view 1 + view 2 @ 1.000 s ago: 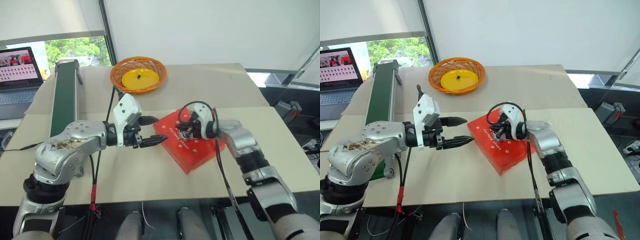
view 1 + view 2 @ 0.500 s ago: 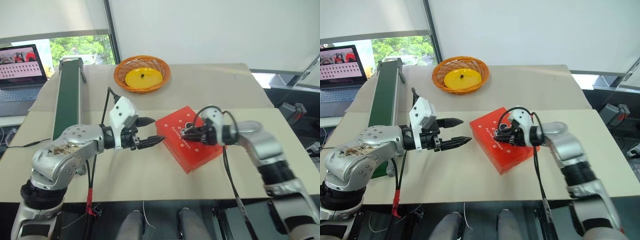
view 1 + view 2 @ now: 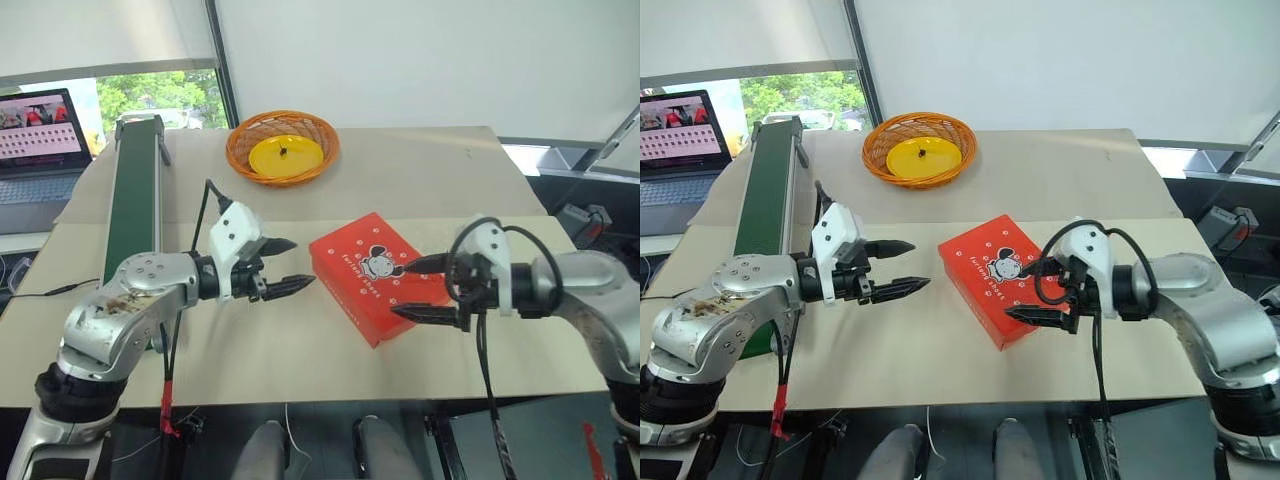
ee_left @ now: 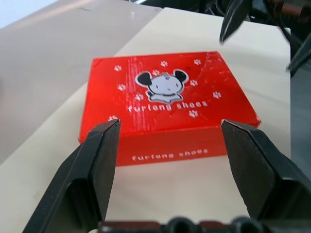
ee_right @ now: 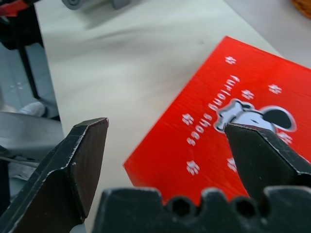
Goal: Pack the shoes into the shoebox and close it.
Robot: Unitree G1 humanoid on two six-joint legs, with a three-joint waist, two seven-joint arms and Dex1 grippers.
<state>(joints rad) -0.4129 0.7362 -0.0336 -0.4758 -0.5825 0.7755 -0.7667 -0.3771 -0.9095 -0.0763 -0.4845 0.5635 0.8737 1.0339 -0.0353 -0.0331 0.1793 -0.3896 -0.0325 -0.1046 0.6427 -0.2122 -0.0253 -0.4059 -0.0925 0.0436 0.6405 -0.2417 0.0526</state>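
1. The right gripper (image 3: 420,288) sits at the centre right of the left eye view, jaws spread wide and empty. A second ago it was shut and resting on top of the box; it has since let go and drawn back toward the right edge.
2. The left gripper (image 3: 287,265), left of centre, is partly open with nothing in it, pointing at the box's near side much as before.
3. The shoebox (image 3: 376,276) lies between the two grippers in the middle of the table (image 3: 300,350), lid down flat, cartoon figure and lettering facing up.
4. No shoes are visible; presumably they are inside.
5. With the lid flat and both grippers clear, the task looks finished or nearly so.
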